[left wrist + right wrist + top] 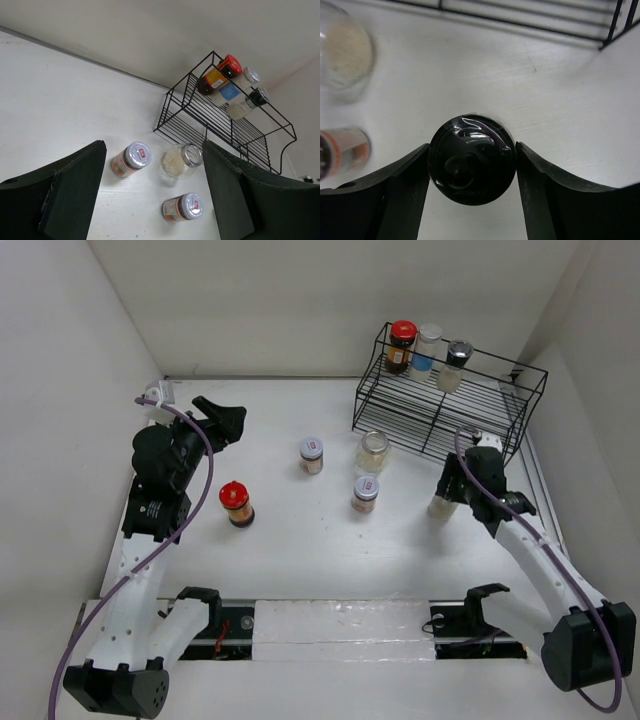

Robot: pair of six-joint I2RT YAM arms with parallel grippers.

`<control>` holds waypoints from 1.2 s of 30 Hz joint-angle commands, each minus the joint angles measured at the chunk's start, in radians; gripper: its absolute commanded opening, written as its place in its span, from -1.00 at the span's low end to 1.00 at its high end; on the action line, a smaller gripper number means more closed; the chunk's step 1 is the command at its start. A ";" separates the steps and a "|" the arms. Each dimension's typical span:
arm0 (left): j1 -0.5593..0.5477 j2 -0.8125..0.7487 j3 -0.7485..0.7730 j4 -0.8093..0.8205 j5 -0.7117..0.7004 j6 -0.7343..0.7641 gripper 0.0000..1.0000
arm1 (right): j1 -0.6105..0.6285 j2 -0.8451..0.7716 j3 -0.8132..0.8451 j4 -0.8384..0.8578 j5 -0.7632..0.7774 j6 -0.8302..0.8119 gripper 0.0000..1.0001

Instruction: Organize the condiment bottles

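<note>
The tabletop point(300, 550) was white, the wire rack point(432, 428) black. Both the racked red-lidded jar point(401, 345) and the lone red-lidded jar point(236, 503) held dark brown sauce. The white-capped jar point(426, 350) bore a blue label; the black-capped jar point(472, 159) gleamed glossy.

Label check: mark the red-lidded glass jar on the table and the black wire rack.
Red-lidded glass jar point(235, 494): top external view, lid centre.
Black wire rack point(420, 418): top external view, lower shelf wires.
</note>
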 commanded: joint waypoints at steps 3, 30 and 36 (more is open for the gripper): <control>-0.005 -0.008 -0.009 0.051 0.024 0.001 0.46 | 0.032 -0.046 0.278 0.211 0.023 -0.031 0.24; -0.005 -0.008 -0.009 0.051 0.014 0.001 0.46 | -0.370 0.767 1.345 0.096 -0.319 -0.158 0.15; -0.005 -0.008 -0.009 0.051 0.014 0.001 0.46 | -0.379 0.822 1.346 0.040 -0.333 -0.180 0.15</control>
